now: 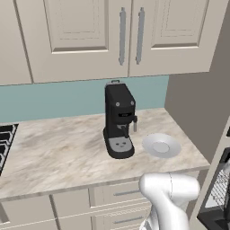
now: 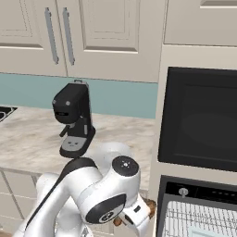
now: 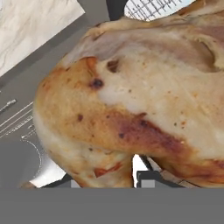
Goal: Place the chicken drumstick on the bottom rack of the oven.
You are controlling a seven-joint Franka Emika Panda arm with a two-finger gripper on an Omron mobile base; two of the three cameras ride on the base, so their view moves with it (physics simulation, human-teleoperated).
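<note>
The chicken drumstick (image 3: 131,92) sits right up against the hand camera, golden and blotched brown, so close that it covers nearly everything ahead of the hand (image 2: 134,216). The largest thing near the hand is the oven (image 2: 199,208), just to the side of it in the right base view, with its door down and a grey wire rack (image 2: 203,220) showing in the opening; a slice of that same rack (image 3: 151,8) peeks past the top of the meat in the hand view. The likeliest trouble from here, as I judge it, is a knock: the drumstick bulges well beyond the hand and blocks the camera's look ahead, so the meat or the wrist could strike the oven's front edge or the lowered door on the way in. A second risk is the wrong level, setting it on a higher rack or dropping it short onto the door. A third is slip, since the skin looks glossy and lumpy and might twist in the grip. Behind the hand, on the countertop (image 1: 54,148), stand the coffee machine (image 1: 119,121) and the bare white plate (image 1: 161,145), well apart from it. The hand is clamped on the drumstick, brown meat showing beside it.
</note>
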